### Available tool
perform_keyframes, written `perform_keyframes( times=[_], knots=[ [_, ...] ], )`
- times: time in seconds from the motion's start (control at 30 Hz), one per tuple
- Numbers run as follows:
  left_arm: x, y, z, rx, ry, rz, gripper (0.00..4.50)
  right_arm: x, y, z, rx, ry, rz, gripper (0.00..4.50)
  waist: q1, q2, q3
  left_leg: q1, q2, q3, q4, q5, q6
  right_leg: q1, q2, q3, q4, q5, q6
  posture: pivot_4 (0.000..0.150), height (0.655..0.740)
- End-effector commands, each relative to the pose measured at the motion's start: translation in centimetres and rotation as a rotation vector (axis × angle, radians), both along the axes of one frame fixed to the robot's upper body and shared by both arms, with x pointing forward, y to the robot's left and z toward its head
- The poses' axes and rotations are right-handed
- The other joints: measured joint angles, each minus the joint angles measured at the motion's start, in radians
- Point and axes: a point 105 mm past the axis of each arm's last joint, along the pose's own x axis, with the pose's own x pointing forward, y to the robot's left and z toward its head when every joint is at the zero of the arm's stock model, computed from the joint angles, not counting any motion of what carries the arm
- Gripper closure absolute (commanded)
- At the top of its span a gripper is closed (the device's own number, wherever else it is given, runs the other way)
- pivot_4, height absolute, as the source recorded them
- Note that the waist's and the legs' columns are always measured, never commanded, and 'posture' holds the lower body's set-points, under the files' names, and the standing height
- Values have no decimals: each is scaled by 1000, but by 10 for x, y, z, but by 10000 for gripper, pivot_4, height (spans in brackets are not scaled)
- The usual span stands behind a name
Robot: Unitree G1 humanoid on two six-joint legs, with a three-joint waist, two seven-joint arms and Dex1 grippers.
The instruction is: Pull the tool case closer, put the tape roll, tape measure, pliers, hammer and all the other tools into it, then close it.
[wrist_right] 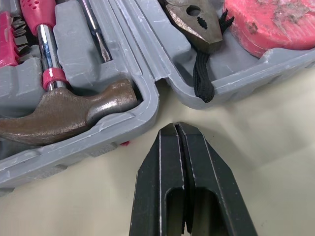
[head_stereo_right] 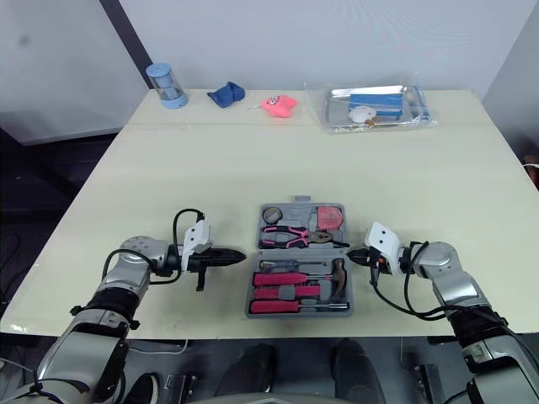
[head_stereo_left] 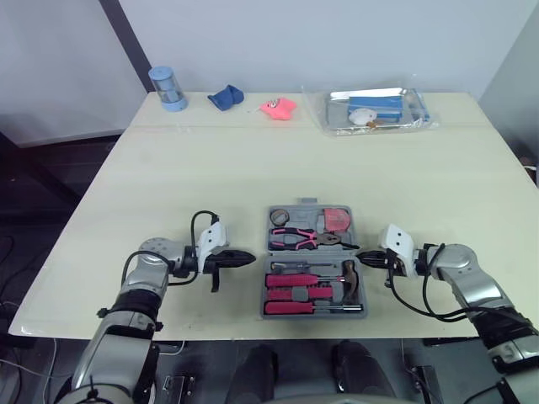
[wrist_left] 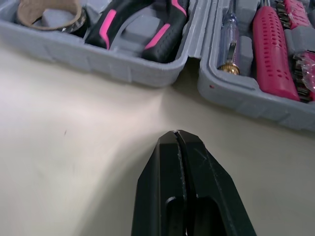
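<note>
We see the tool case (wrist_left: pixel 118 66) lying open and flat on the worktop (head_stereo_left: pixel 210 177), close to its near edge, between the two arms. Its far half holds the tape roll (head_stereo_left: pixel 280 217), the pliers (head_stereo_left: pixel 295 239) and the pink tape measure (head_stereo_left: pixel 338 220). Its near half holds the hammer (wrist_right: pixel 64 113) and pink-handled screwdrivers (head_stereo_left: pixel 290 280). The left pincer (head_stereo_left: pixel 251 258) is closed on nothing, its tips on the worktop just beside the case's left wall near the hinge line. The right pincer (head_stereo_left: pixel 360 257) is likewise closed and empty, just beside the right wall by the hammer head. Along the far edge we find a blue cylinder (head_stereo_left: pixel 168 87), a blue cloth (head_stereo_left: pixel 226 97), a pink object (head_stereo_left: pixel 279 107) and a clear plastic bag (head_stereo_left: pixel 375 109), well apart from the case
</note>
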Motion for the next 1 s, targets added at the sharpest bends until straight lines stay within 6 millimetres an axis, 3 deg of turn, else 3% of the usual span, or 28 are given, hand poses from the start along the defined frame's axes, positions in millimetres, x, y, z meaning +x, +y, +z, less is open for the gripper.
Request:
perform_keyframes(
  times=[0.03, 0.23, 0.63, 1.0],
  knots=[
    [-1, -11, -9, 43, 18, -42, 44526, 1, 1, 6, 0, -21, 11, 45000, 1, 0, 0, 0, 0, 0, 0, 0, 0, 0, 0, 0, 0, 0, 0, 1500, 7400],
    [5, -26, -14, 26, 22, -28, 44526, 2, 5, 10, 11, -30, 20, 45000, 4, 1, -1, 0, -1, 0, 0, 0, 0, 1, 0, 0, 0, 0, 0, 1500, 7400],
    [-9, -48, -18, -19, 69, -133, 44526, 0, 9, 12, 16, -27, 40, 45000, 5, 2, -2, 0, -1, -1, 1, 0, 0, 2, -1, 0, 0, 0, 0, 1500, 7400],
    [-14, -56, -22, -27, 91, -150, 44526, -5, 13, 15, 35, -14, 67, 45000, 4, 2, -2, 0, -1, -1, 1, 0, 0, 2, -1, 0, 0, 0, 0, 1500, 7400]
  ],
)
